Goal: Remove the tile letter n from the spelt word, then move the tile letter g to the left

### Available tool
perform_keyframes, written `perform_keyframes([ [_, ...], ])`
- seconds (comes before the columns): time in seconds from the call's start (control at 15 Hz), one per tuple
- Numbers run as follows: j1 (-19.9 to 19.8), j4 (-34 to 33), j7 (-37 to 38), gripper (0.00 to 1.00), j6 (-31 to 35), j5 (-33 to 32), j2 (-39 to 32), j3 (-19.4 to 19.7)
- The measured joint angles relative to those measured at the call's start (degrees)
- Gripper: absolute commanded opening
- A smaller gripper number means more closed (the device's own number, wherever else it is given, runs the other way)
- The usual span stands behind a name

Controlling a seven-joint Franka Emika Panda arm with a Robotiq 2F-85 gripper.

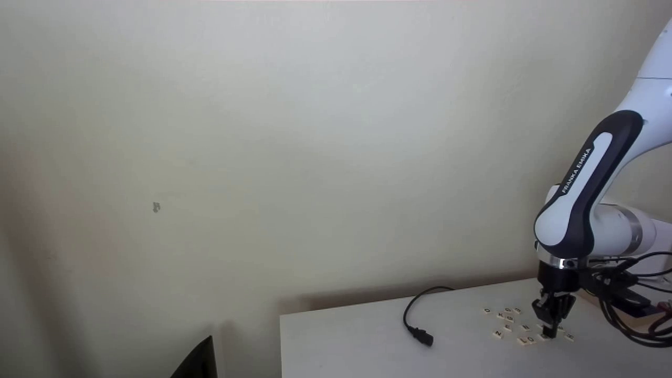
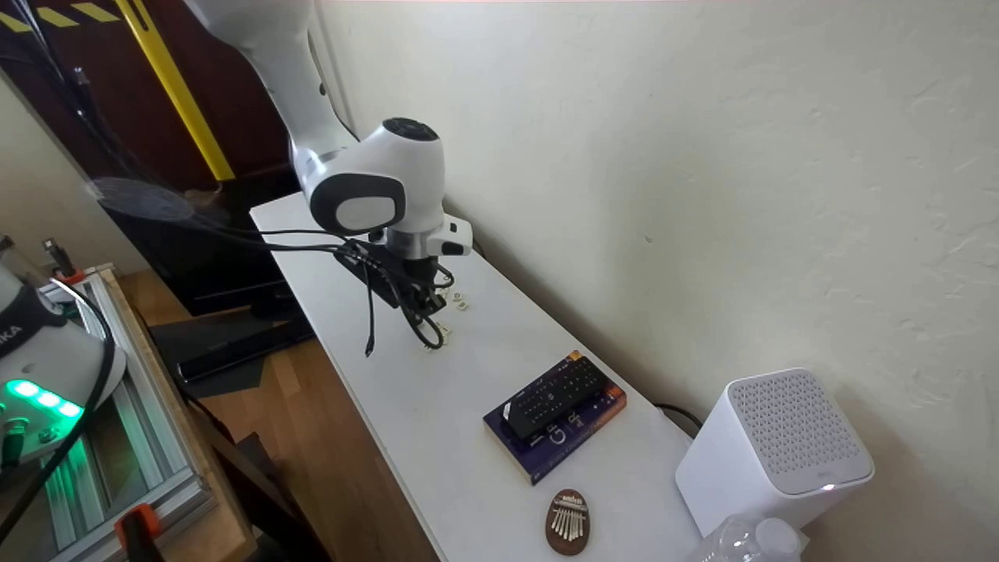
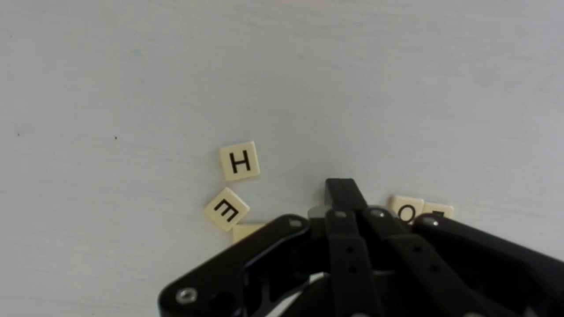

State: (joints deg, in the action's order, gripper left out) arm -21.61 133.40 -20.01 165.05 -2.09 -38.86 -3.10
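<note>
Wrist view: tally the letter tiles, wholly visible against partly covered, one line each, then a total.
Wholly visible: 2 (H tile, turned tile below it)
Partly covered by the gripper: 3 (O tile, its neighbour, one tile with no letter showing)
Total: 5
A pale patch beside the gripper is too hidden to count.

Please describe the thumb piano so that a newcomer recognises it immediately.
In an exterior view, follow the white table down past the dark book carrying a black keyboard. Below lies the thumb piano; its brown egg shape and pale metal keys distinguish it from those angular neighbours.
</note>
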Motion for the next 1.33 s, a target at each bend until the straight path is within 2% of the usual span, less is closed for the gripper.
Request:
perform_keyframes([
  [1.33, 0.95, -2.07, -1.0, 0.0, -3.15, 0.0, -1.08, 0.05],
])
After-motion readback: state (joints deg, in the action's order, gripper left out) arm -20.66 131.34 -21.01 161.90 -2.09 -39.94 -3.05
